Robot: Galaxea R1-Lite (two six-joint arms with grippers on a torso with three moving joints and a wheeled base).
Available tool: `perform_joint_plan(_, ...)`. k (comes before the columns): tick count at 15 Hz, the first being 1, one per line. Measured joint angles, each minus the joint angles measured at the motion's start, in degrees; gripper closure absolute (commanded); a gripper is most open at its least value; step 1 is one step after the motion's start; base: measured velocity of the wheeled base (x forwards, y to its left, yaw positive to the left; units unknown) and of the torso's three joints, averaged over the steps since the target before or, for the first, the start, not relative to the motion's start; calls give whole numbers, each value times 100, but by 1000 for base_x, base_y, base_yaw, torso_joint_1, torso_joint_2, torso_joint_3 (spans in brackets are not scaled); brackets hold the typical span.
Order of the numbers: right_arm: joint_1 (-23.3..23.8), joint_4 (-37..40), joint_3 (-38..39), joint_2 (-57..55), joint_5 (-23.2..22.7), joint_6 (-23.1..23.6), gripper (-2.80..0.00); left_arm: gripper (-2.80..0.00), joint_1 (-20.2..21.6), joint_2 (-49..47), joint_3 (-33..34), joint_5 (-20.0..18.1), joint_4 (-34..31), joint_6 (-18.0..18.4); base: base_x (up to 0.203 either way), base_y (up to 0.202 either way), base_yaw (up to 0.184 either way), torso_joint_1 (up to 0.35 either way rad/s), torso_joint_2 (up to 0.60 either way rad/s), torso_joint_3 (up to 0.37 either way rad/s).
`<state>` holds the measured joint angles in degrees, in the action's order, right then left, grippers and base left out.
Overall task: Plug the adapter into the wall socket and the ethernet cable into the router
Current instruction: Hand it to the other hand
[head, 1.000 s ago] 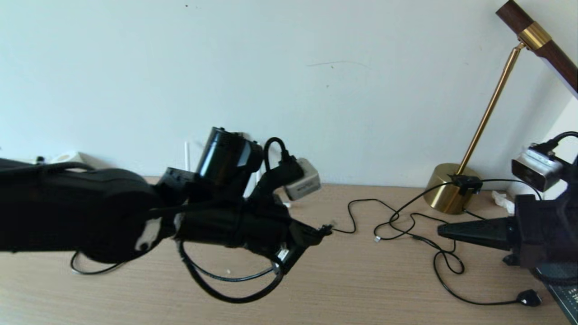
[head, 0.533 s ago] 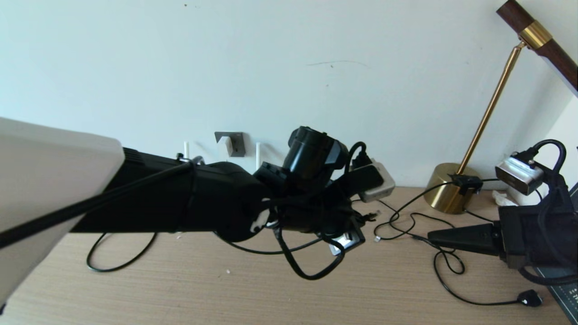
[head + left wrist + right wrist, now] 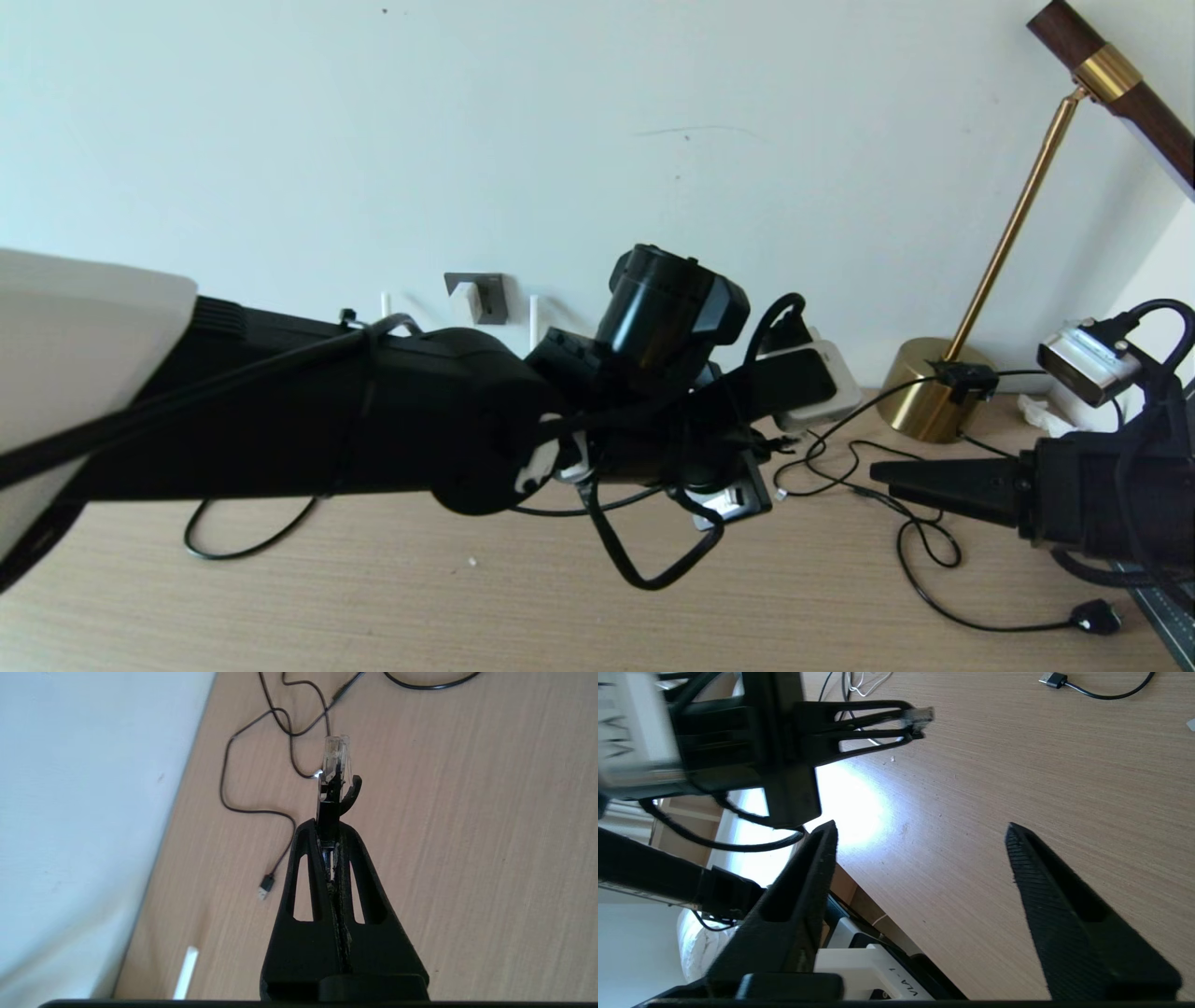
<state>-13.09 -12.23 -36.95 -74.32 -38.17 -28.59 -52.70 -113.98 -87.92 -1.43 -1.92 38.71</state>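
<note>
While the left gripper stays clenched on the black ethernet cable's clear-tipped plug, held above the wooden desk, the right gripper ahead of it stands released and empty. Risks: the thinly pinched plug could twist between the fingertips; trailing cable could snag the loose thin black cords below.

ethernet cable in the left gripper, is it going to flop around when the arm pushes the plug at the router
Probably some. The ethernet cable trails back loosely under the left arm, so it looks limp. The plug is pinched close behind its tip and should stay fairly steady. Its clear tip and latch look thin, so a skewed push might bend them.
</note>
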Motion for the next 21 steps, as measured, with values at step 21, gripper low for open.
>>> perform_joint_plan(21, -444, -841, 38, -266, 27, 69, -280, 0, -459, 480, 387, 133, 393, 779, 0, 0, 0, 0, 0, 0)
